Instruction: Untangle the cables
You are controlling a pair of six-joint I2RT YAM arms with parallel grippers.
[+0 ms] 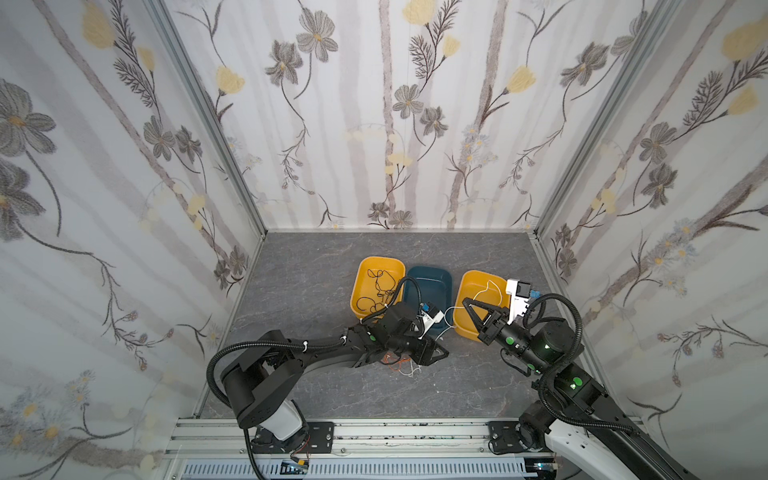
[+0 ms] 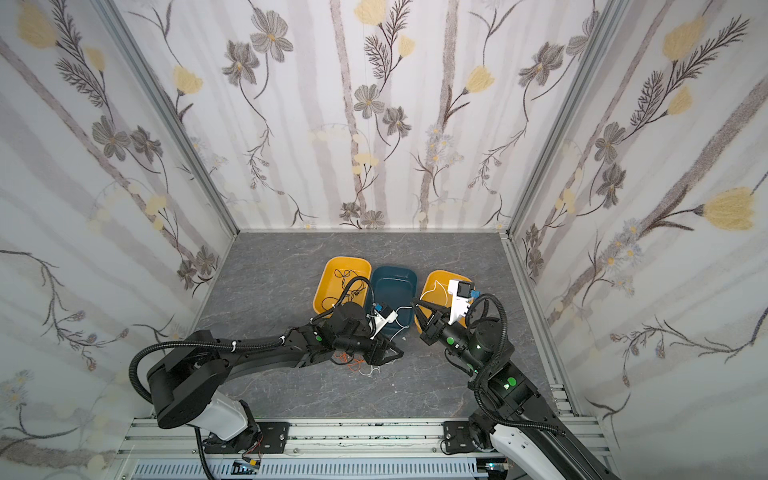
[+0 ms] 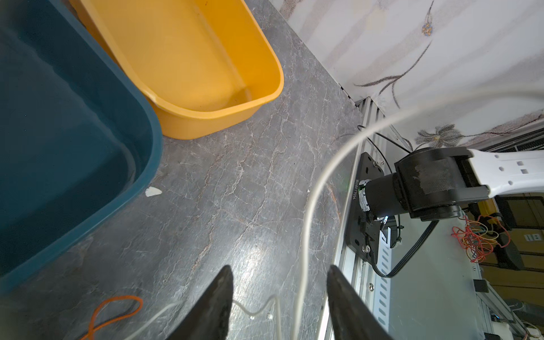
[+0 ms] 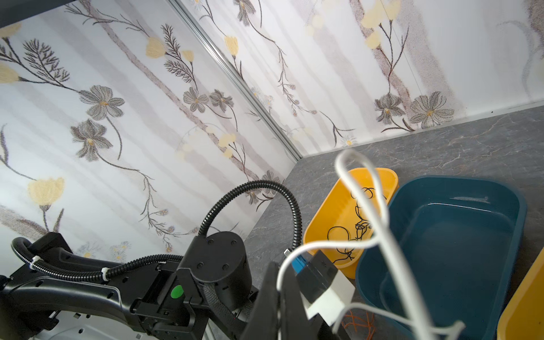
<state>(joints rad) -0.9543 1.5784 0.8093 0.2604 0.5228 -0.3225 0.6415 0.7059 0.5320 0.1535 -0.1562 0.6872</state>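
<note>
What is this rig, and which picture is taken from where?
Two robot arms work over a grey table, each ending in a pincer. Two pictures look down from overhead; two come from cameras on the wrists. Three trays stand in a row: a yellow tray holding black cables, a teal tray, a second yellow tray. The right pincer is shut on a white cable by that tray. The left pincer is open, near an orange-and-white tangle lying on the table.

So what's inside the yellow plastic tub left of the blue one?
Thin black cables, loosely looped, lie in the yellow plastic tub. A black corrugated robot hose covers its near corner in both top views, so that part cannot be seen.
</note>
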